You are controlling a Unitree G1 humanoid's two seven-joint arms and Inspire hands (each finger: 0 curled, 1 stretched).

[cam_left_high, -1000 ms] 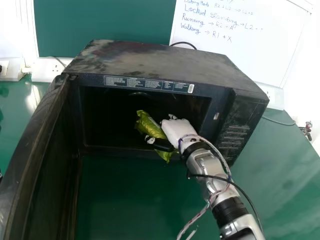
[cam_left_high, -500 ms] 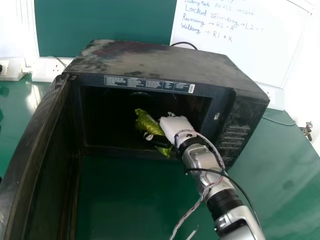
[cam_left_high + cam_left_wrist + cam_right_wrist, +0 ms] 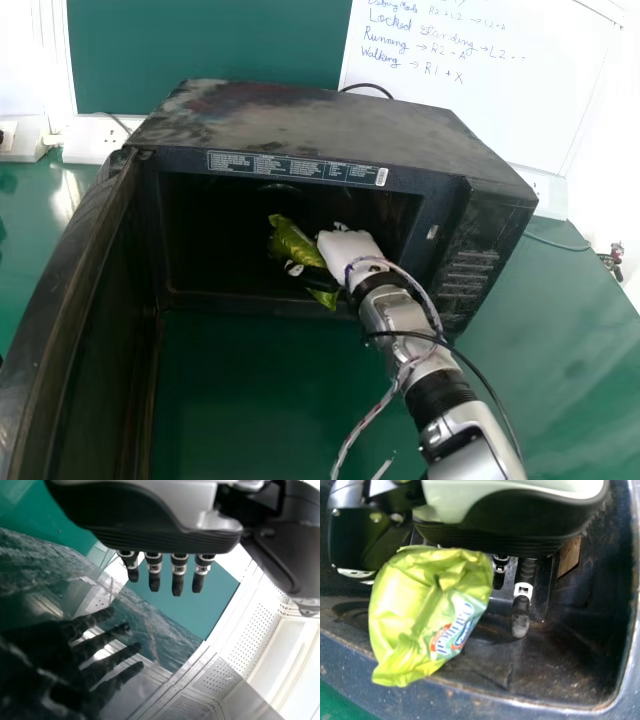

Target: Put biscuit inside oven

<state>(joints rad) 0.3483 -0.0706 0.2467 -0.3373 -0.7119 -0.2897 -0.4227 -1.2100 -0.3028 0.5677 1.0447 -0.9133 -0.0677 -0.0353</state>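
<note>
In the head view my right hand (image 3: 347, 252) reaches through the open front of the black oven (image 3: 330, 130). A green biscuit packet (image 3: 292, 241) lies against its thumb side, within the oven's mouth. The right wrist view has the packet (image 3: 427, 615) held between the thumb side and the fingers of my right hand (image 3: 521, 612), above the oven floor (image 3: 560, 665); part of the grasp is hidden behind the packet. My left hand (image 3: 177, 572), in the left wrist view, has straight fingers and holds nothing, beside a dark glossy panel (image 3: 145, 625) that reflects it.
The oven door (image 3: 70, 330) stands swung wide at the left, over the green table (image 3: 270, 400). A whiteboard (image 3: 480, 80) and wall sockets (image 3: 95, 138) are behind the oven. Loose cables run along my right forearm.
My right hand and the packet have moved slightly farther into the oven and a little to the left. The right forearm has shifted left too.
</note>
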